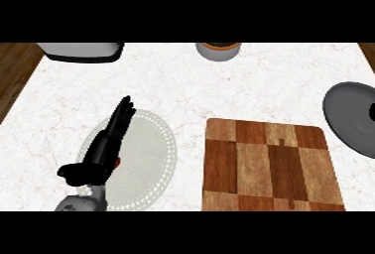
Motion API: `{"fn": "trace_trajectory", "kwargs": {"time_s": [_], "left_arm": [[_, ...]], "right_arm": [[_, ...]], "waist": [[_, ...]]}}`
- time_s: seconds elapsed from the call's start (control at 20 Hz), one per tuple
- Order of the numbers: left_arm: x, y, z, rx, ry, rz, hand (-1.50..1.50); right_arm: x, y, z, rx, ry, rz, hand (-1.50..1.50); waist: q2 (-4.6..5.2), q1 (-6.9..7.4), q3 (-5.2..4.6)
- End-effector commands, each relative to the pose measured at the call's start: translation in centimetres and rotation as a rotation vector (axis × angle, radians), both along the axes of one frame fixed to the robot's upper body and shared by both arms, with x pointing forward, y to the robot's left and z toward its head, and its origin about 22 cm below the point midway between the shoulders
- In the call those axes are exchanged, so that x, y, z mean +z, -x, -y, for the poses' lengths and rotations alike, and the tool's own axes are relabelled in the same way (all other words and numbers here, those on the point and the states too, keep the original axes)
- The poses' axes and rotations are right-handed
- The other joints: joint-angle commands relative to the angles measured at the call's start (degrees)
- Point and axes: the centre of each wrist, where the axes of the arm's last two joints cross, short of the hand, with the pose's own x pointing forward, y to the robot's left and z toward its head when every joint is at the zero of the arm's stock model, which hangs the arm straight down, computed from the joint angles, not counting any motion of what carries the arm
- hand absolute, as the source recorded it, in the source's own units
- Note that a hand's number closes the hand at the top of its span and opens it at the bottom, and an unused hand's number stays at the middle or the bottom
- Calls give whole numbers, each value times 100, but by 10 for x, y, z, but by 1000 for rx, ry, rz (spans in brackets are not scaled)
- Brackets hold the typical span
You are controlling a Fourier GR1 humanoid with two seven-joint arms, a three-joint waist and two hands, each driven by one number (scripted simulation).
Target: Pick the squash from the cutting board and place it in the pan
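L hand (102, 149) sits at the view's lower left, grey forearm (82, 202) coming up from the bottom edge. Fingers straight & close together, pointing up and slightly right; thumb sticks out to the left. Hand is released, grasping nothing that shows. It lies over the left part of a white plate (150, 149) w/ a dotted rim, fingertips reaching just past the plate's upper-left rim. A tiny orange-red fleck shows at the hand's right edge; can't tell what it is.

Cutting board (267, 168), chequered wood, lies just right of the plate, apart from it, running down to the bottom edge. Pan (351, 116), grey & round, is at the right edge, just above-right of the board, partly cut off. A small dark patch at the pan's far right; can't tell what.

Squash: can't be made out anywhere in this view, so its place can't be told.

White marbled tabletop (219, 89) carries it all. At the far edge: a round pot (218, 50) at centre and a white appliance w/ a dark base (81, 51) at left.
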Motion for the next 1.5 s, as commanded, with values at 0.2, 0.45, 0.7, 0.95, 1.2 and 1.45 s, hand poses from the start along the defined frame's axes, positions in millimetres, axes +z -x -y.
{"fn": "trace_trajectory", "kwargs": {"time_s": [0.2, 0.45, 0.7, 0.95, 1.2, 1.45], "left_arm": [[10, 4, -3, -14, 19, 7, 0], [11, -4, 16, -31, 8, -8, 0], [9, -1, -2, 15, 7, 11, 0], [8, -2, 4, 24, 16, -3, 0], [5, 12, 1, 47, 16, -32, 0], [11, 16, 6, 41, 0, -12, 0]], "right_arm": [[-13, 1, -1, 158, -243, -124, -150], [-1, -17, -15, 169, -260, 147, -150], [15, -3, 16, 146, -337, 322, -150], [23, 29, 54, 197, -461, 391, -150], [-11, 74, 69, 323, -602, 443, -150], [-25, 99, 76, 425, -614, 386, -150]], "waist": [[16, 125, 29], [10, 4, 34], [-15, -53, 19], [-55, -167, 7], [-112, -245, 2], [-123, -252, -10]]}}
